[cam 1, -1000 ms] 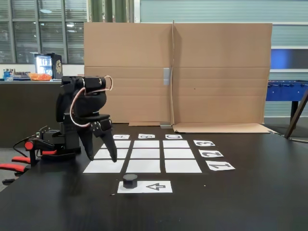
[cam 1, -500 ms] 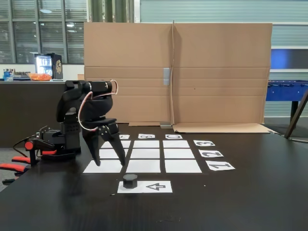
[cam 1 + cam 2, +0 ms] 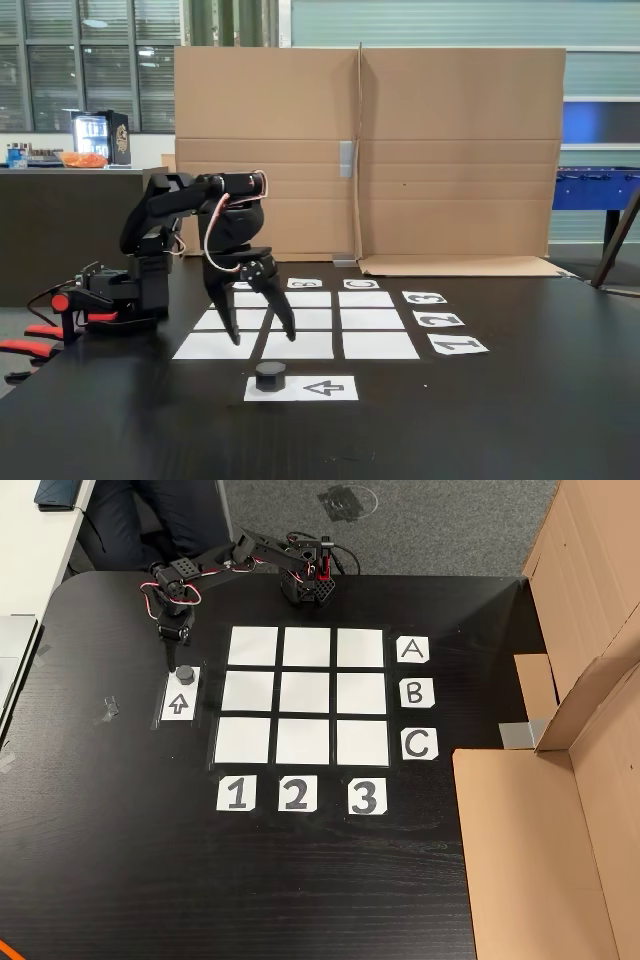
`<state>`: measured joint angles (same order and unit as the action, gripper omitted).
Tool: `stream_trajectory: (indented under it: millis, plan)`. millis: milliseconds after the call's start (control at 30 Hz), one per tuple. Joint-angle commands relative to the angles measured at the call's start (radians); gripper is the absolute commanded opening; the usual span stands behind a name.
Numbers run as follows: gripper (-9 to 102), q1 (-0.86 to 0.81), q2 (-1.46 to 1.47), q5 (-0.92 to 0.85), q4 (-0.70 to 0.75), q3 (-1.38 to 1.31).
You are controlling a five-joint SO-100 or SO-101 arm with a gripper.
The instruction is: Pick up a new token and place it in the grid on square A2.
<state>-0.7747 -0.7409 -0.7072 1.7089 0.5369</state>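
The token [image 3: 270, 375] [image 3: 184, 674], a small black puck, sits on the end of a white sheet printed with an arrow [image 3: 322, 388] [image 3: 180, 701], in front of the grid [image 3: 372, 320] [image 3: 307, 739]. My gripper [image 3: 263, 338] [image 3: 176, 659] is open and points down. Its tips hang just behind and slightly above the token, with nothing between them. Square A2 [image 3: 205, 321] [image 3: 307, 646] is a bare white cell, partly hidden behind my fingers in the fixed view.
Paper labels A, B, C [image 3: 413, 693] and 1, 2, 3 [image 3: 295, 794] border the grid. The arm's base [image 3: 110, 300] [image 3: 305, 582] stands at the table edge with cables. A cardboard wall [image 3: 400, 160] [image 3: 560, 810] lines the table's far side.
The arm has reached out from its base to the right in the fixed view, toward the token. The jaws are as open as before. The token has not moved.
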Motion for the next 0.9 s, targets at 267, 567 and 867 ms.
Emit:
stream_trajectory:
  millis: [267,567,867]
  plan:
    - [33,0.038,0.038,-0.026,0.005,-0.081]
    - [33,0.051,0.101,-0.028,0.005,-0.13]
    - [33,0.044,0.167,-0.028,0.005,-0.181]
